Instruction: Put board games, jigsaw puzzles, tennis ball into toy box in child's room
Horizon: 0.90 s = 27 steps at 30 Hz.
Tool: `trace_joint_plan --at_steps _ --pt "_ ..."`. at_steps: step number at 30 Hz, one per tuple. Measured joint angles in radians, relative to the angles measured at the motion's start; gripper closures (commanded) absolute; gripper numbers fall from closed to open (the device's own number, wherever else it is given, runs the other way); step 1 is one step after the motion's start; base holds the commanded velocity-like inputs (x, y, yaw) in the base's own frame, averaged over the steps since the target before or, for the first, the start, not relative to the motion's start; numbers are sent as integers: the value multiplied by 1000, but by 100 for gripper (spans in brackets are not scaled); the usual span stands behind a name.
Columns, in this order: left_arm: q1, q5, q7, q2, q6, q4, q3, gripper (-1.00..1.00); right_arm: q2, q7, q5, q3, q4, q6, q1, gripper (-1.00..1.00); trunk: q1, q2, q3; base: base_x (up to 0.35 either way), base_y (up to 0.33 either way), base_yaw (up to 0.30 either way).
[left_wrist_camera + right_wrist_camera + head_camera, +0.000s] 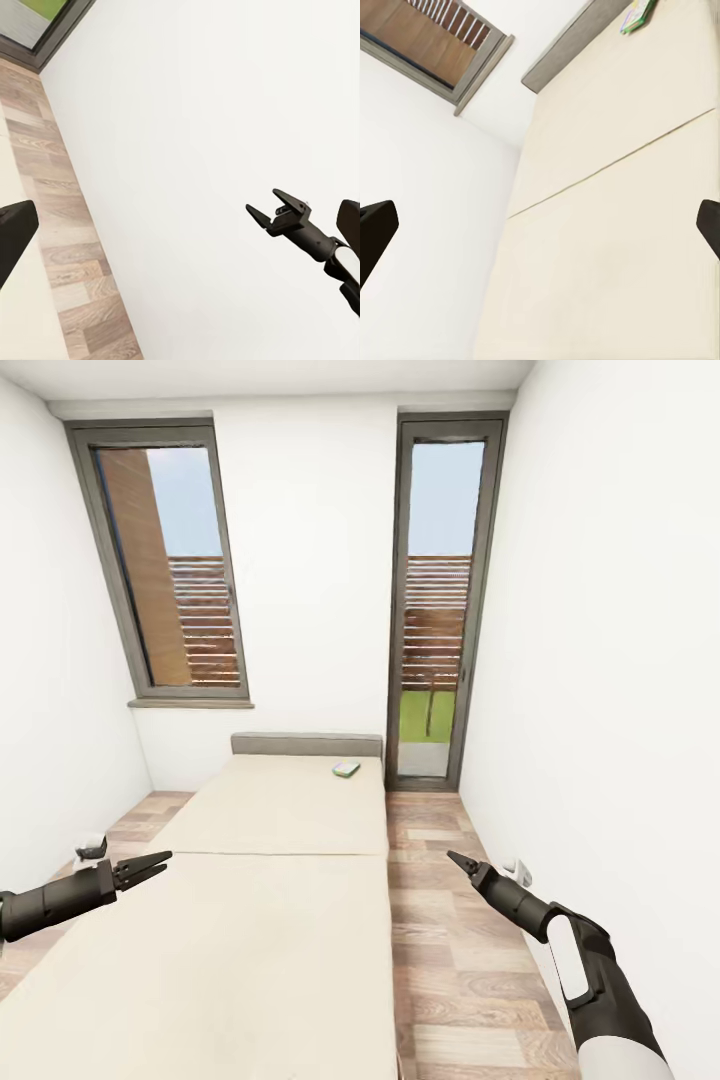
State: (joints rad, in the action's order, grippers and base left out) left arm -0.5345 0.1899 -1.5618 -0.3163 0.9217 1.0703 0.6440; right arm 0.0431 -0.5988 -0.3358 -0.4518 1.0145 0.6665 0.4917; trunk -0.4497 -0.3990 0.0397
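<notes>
Since the board game (346, 768) lies at the bed's (280, 880) far corner by the headboard, I'd roll along the floor on the right first, both grippers, left (150, 864) and right (462, 860), spread and empty.

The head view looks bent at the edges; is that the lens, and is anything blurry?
Head view: wide-angle, so the window frame leans; flat, even light, hardly any shadow on the bed. Right wrist view: the board game is small and soft. Left wrist view: the right hand is sharp.
</notes>
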Motion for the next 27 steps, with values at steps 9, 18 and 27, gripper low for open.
trace_joint_plan --at_steps 9,18,27 --pt "0 -1 0 2 -1 0 0 -100 0 0 3 1 0 0 0 -100 0 0 0 -144 -89 0" --pt "0 -1 0 3 -1 0 0 -100 0 -2 4 2 0 0 0 -100 0 0 0 -58 -7 0" --pt "0 0 0 3 -1 0 0 -100 0 -2 6 4 0 0 0 -100 0 0 0 -2 -7 0"
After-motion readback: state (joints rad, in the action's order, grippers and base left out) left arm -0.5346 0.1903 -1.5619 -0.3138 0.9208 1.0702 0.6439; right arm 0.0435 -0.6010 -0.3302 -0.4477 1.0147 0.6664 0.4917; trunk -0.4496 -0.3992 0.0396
